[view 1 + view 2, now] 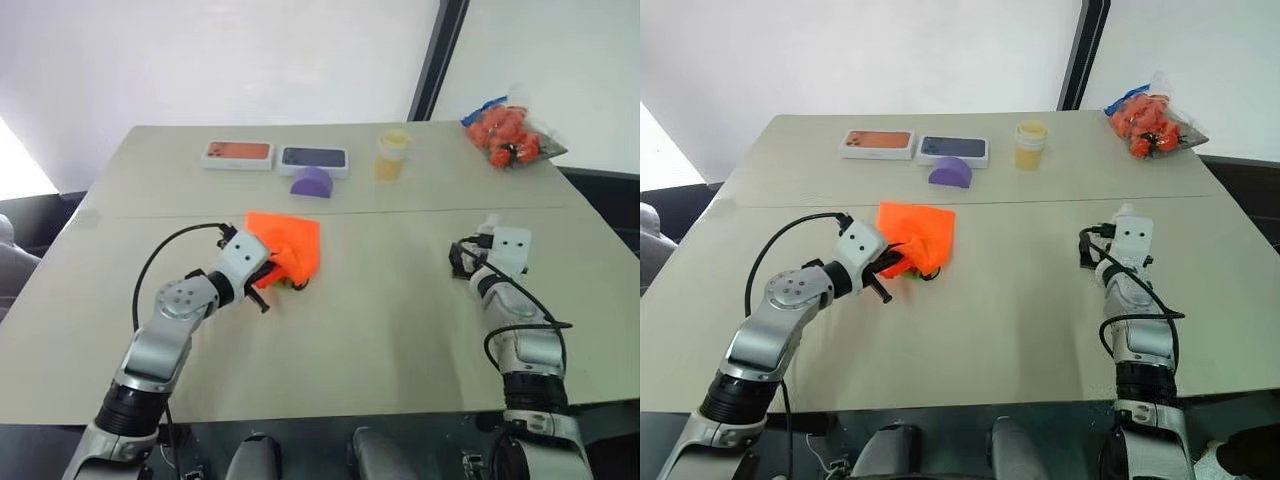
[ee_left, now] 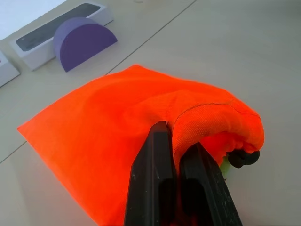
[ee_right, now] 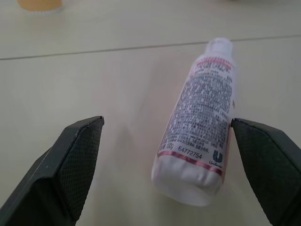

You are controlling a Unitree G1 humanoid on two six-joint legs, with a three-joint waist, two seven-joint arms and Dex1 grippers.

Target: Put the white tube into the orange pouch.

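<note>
**Tube lying between spread right fingers; left gripper pinching the pouch**

The white tube [image 3: 200, 120] is lying flat on the table [image 1: 380, 320], cap end pointing away from the right gripper [image 3: 167, 160] and rounded base nearest the wrist. It is sitting between the two black fingers [image 3: 70, 165], which are standing wide apart, and it is lying much closer to one finger than to the other. That nearer finger looks to be just beside or grazing the tube's side; the other is well apart from it. The tube is resting on the table, not lifted.

Across the table, the left gripper [image 2: 176, 165] is clenching a fold of the orange pouch [image 2: 117, 122] near its gathered mouth, fingers pressed together on the fabric. The pouch is lying slumped on the table, well apart from the tube, with a purple half-round block [image 1: 312, 181] and two phone boxes [image 1: 314, 158] beyond it.
</note>
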